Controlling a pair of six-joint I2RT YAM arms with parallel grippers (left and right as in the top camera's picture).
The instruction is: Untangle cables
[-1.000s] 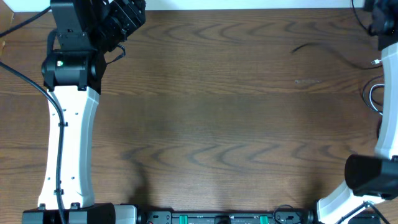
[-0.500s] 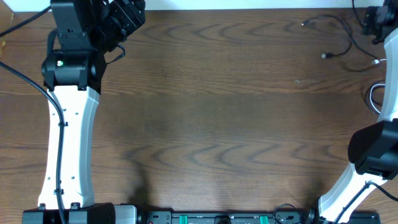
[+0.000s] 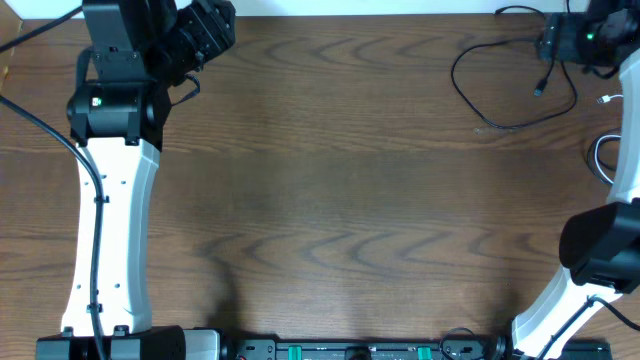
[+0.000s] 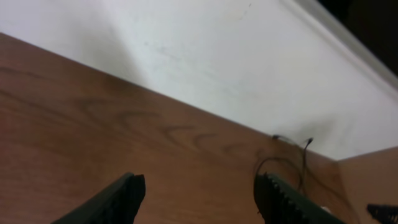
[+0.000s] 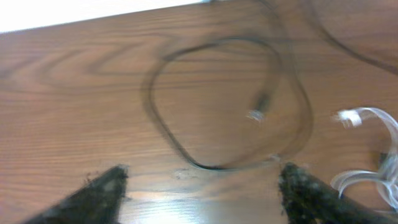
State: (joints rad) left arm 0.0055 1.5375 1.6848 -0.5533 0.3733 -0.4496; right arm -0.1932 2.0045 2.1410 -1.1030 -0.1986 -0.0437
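- The left hand (image 4: 202, 199) hovers over the far left corner of the bench (image 3: 330, 200). Its fingers stand apart with nothing between them, so it is open.
- Ahead of this hand are bare wood and a white wall (image 4: 205, 56); the cables lie well away from it, across the bench.
- The black cable (image 5: 208, 167) lies on the bench in one wide loose loop, just in front of the right hand. In the wrist view, which is blurred, it shows between that hand's fingers, with a plug end inside the loop.
- The right hand (image 5: 202, 193) is at the far right corner. Its fingers are spread and grip nothing, so it is open, and it is clear of the black loop.
- The white cable (image 5: 351, 116) curls beside this hand's right finger, near the bench edge. It is close to the black loop, but I cannot tell whether the two touch.
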